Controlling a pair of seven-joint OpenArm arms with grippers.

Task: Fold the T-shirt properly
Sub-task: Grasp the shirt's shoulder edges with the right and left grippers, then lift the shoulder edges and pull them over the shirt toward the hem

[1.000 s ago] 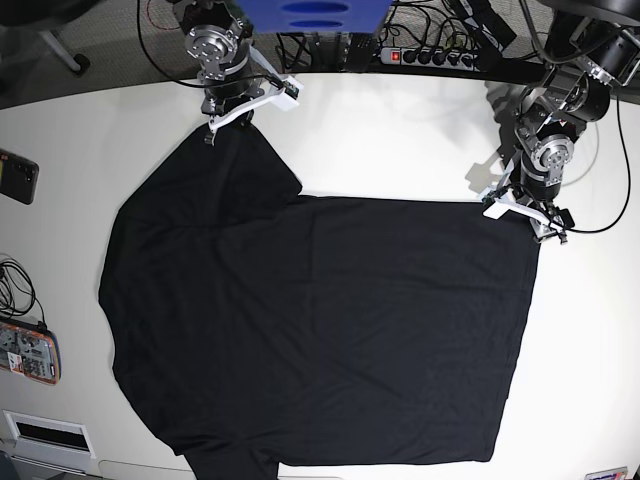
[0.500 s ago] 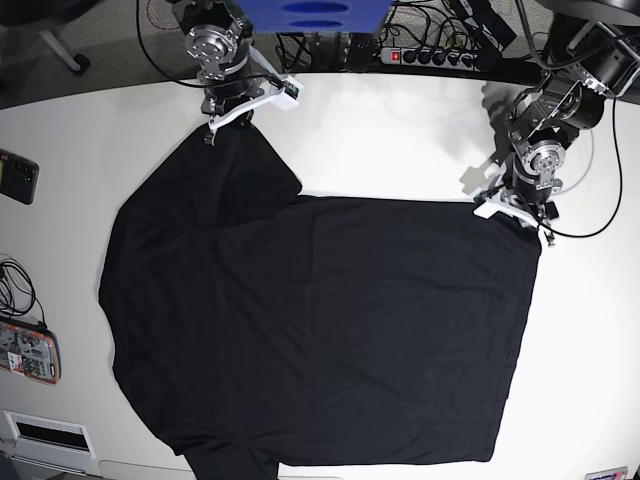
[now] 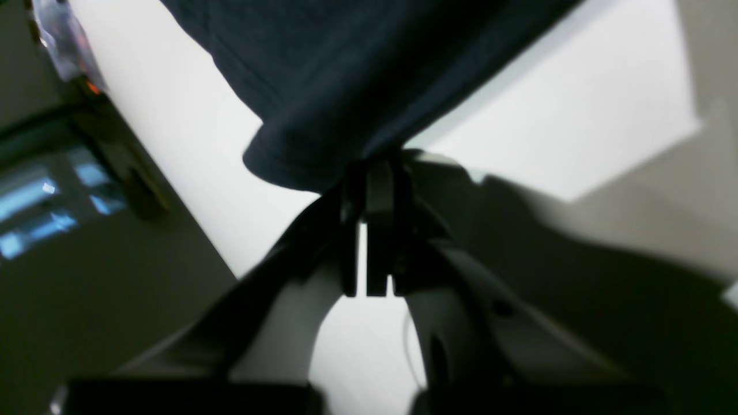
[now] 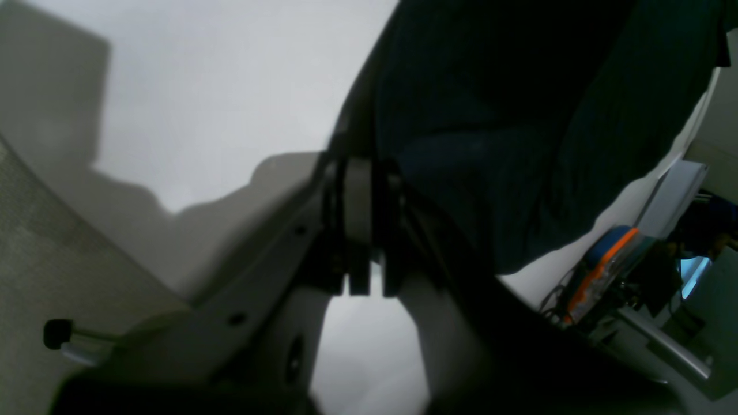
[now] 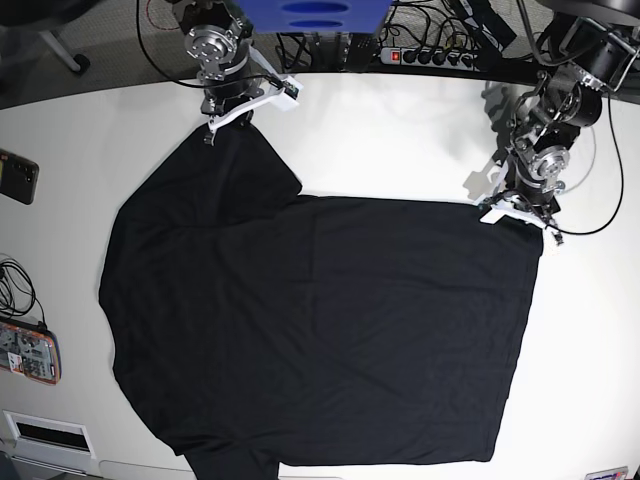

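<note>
Pinching opposite far corners: left end effector point(image 5: 527, 212) clamped on the T-shirt point(image 5: 320, 330) hem corner, right end effector point(image 5: 222, 122) clamped on the sleeve tip. Shirt lies flat on the desk point(image 5: 400, 140), spreading away from both, long axis running between them.

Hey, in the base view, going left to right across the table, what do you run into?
Dark phone at the left edge → right gripper on the sleeve → black T-shirt → left gripper at the shirt's far corner.
</note>
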